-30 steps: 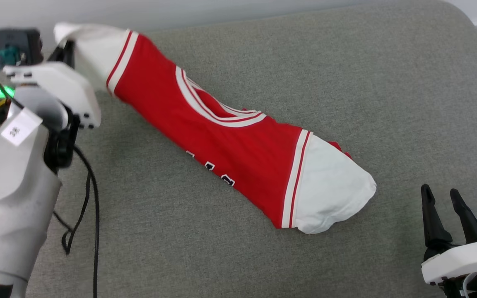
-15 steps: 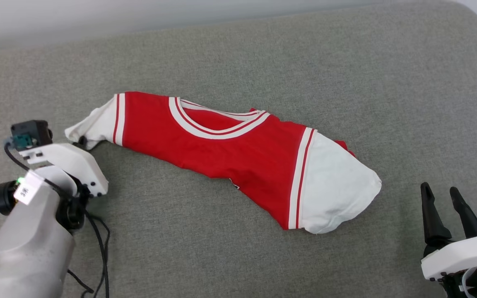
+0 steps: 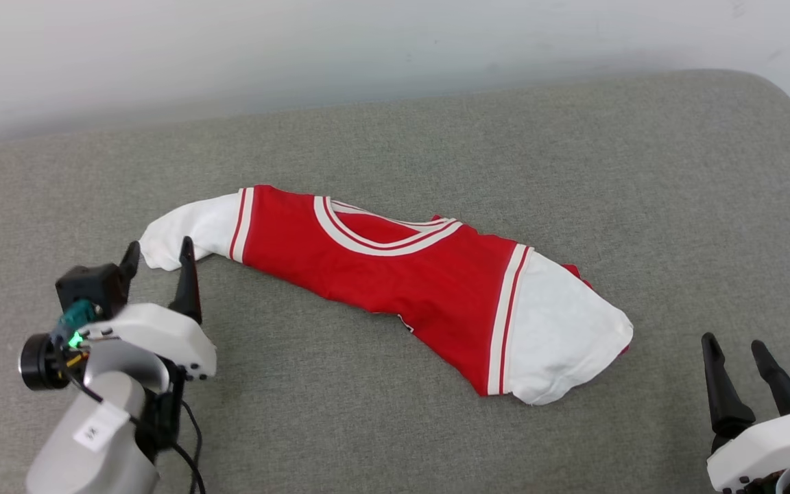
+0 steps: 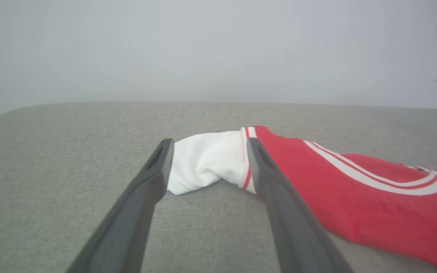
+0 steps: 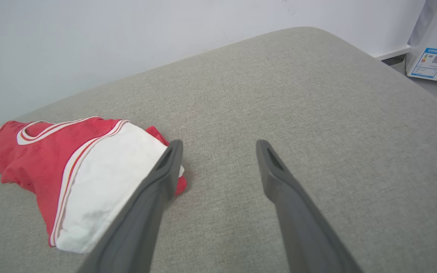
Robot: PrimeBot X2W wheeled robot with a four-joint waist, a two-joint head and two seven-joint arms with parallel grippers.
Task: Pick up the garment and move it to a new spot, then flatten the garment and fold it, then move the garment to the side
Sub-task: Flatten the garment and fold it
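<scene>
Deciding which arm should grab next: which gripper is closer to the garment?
Left. The left gripper, open, has its fingertips at the garment's white sleeve end; the right gripper, open, sits clear of the other sleeve.

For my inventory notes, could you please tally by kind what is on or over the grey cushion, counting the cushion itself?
garment: 1
grippers: 2 (left gripper, right gripper, both open)
cushion: 1
Total: 4

One garment (image 3: pixel 395 274), two claws, left claw (image 3: pixel 160 243) and right claw (image 3: pixel 732 340), one grey cushion (image 3: pixel 573 171)
</scene>
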